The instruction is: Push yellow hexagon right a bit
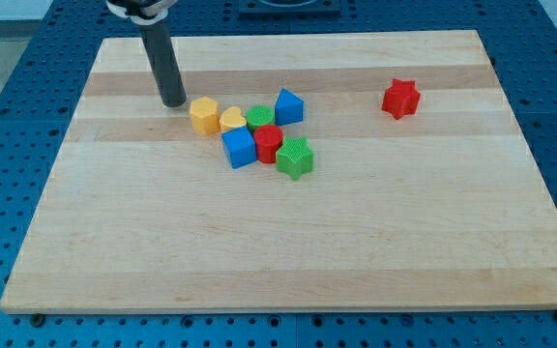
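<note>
My tip (173, 102) rested on the wooden board (288, 261) toward its far left part, at the lower end of a straight dark rod (162, 58) that came down from the view's top. The arm carried no fingers at all, only this rod, so there was nothing to stand apart or closed. The tip stood just to the left of the yellow hexagon (203, 115) and slightly farther from the camera than it, with a narrow strip of bare wood visible between the two; I could not tell for certain whether they touched, but they looked just apart.

The yellow hexagon sat at the left end of a tight cluster of blocks in the far middle of the board. Directly to its right lay a yellow heart (231, 119), very close or touching. Right of the heart was a green block (260, 118), rounded in outline, its exact shape hard to make out. Farther right and a little toward the far edge stood a blue block (289, 105) with a peaked top. In the nearer row, a blue cube (239, 147) sat below the heart, a red block (268, 143) pressed against its right side, and a green star (295, 158) lay at the near right end of the cluster.

A red star (401, 98) sat alone, well apart from the cluster, toward the far right. The board lay on a blue perforated table (8, 116).
</note>
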Controlling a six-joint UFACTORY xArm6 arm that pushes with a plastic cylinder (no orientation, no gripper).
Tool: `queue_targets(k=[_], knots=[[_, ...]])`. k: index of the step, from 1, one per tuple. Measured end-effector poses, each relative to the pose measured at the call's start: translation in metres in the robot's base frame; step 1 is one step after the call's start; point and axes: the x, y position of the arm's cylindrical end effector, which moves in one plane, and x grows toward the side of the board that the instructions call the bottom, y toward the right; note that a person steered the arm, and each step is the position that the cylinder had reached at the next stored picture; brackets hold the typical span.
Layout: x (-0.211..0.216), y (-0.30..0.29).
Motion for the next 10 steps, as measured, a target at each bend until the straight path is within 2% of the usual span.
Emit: queue_targets(k=[2,3,8,10], knots=[[0.049,-0.002],[0.053,-0.001],[0.044,0.04],[0.041,0.034]])
